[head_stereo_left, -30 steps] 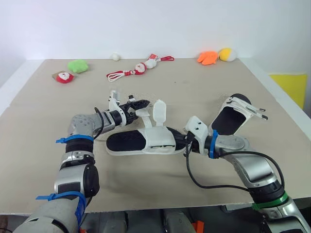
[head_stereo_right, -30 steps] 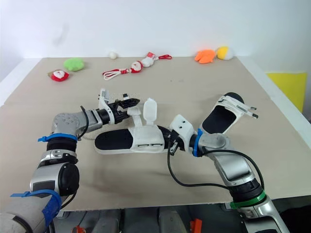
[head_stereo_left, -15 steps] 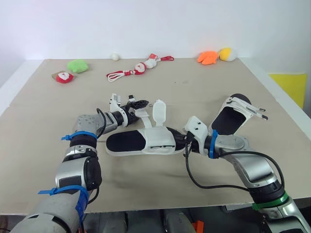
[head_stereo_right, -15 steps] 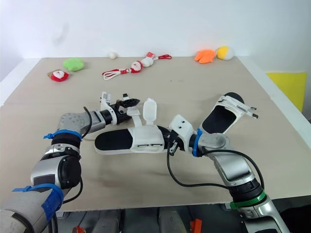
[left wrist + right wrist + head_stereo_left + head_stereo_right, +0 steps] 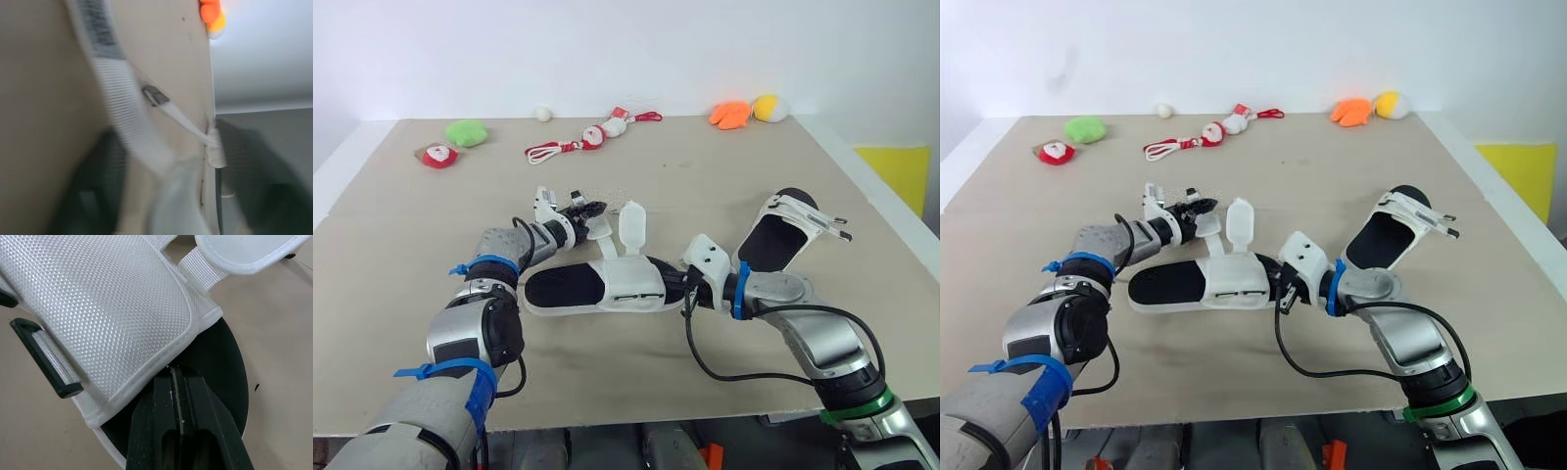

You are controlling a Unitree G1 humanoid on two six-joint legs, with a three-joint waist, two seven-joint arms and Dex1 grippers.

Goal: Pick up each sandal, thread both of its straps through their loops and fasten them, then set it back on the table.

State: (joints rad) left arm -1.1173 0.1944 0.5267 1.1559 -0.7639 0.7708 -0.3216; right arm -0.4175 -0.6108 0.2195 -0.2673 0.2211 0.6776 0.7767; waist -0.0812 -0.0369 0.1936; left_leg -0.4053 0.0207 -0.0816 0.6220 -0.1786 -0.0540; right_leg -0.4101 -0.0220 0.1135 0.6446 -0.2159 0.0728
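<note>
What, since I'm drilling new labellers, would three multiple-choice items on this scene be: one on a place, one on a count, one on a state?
1. Where does the second sandal lie?
A. To the robot's right of the middle sandal
B. At the table's far left corner
C. On the floor

2. How many sandals are on the table?
A. One
B. Two
C. Three

3. How is the middle sandal's wide strap?
A. Standing up, unfastened
B. Fastened flat
C. Torn off

Answers: 1 A, it lies on the table's right side, past the middle one. 2 B, there is the middle one and the one at the right. 3 A, the flap rises free above the sole.
</note>
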